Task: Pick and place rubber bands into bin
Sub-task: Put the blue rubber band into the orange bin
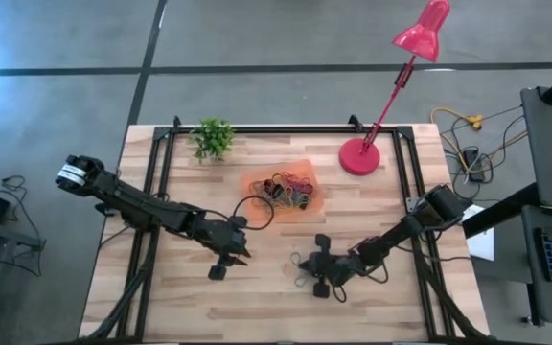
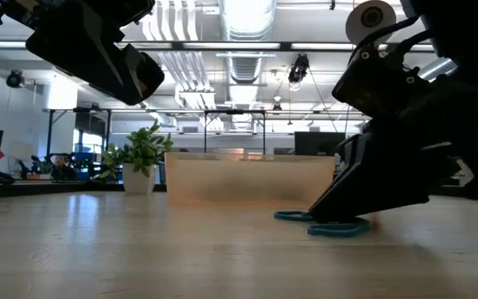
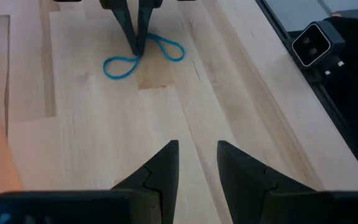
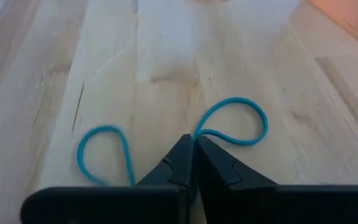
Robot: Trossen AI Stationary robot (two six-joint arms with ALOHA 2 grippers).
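On table centre, orange bin (image 1: 255, 182) holds a heap of mixed rubber bands (image 1: 289, 190). R gripper (image 4: 193, 144) pinched tight on blue rubber band (image 4: 235, 122) lying near bin; L gripper (image 3: 197, 155) part open, empty.

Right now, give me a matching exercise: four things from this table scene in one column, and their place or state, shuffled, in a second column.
Things:
1. blue rubber band
2. bin
3. left gripper
4. lamp

Places or states:
A. standing at the table's far right corner
B. pinched in its middle by the right gripper, lying on the wood
C. holding a pile of mixed-colour bands
D. hanging empty over bare wood, fingers apart

Pairs: 1-B, 2-C, 3-D, 4-A
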